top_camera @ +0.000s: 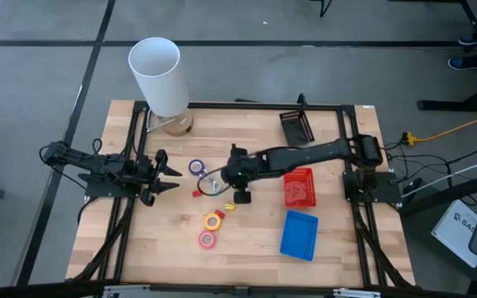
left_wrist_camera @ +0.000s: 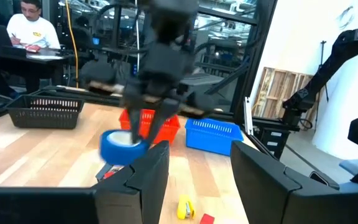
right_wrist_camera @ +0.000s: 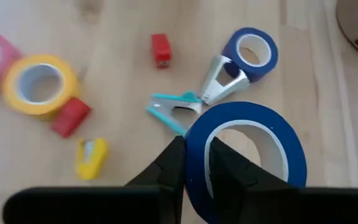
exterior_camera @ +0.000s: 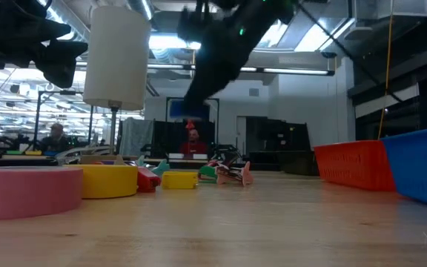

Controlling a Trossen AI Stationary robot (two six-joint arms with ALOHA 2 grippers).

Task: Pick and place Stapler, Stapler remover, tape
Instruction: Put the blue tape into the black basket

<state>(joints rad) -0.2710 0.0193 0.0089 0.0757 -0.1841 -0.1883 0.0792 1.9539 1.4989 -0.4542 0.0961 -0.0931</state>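
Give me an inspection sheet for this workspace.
Surface: wooden table, bare at front.
Job's things: blue tape roll clamped in the right end effector; second blue roll, yellow roll and pink roll on the table.
Clutter: white cylinder, red basket, blue basket, black basket.
End effectors: left end effector open, idle.
Cables: yellow cable off the table's right.
Surroundings: seated person.

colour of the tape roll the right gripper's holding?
Blue tape roll, pinched in the right gripper; clearest in the right wrist view.
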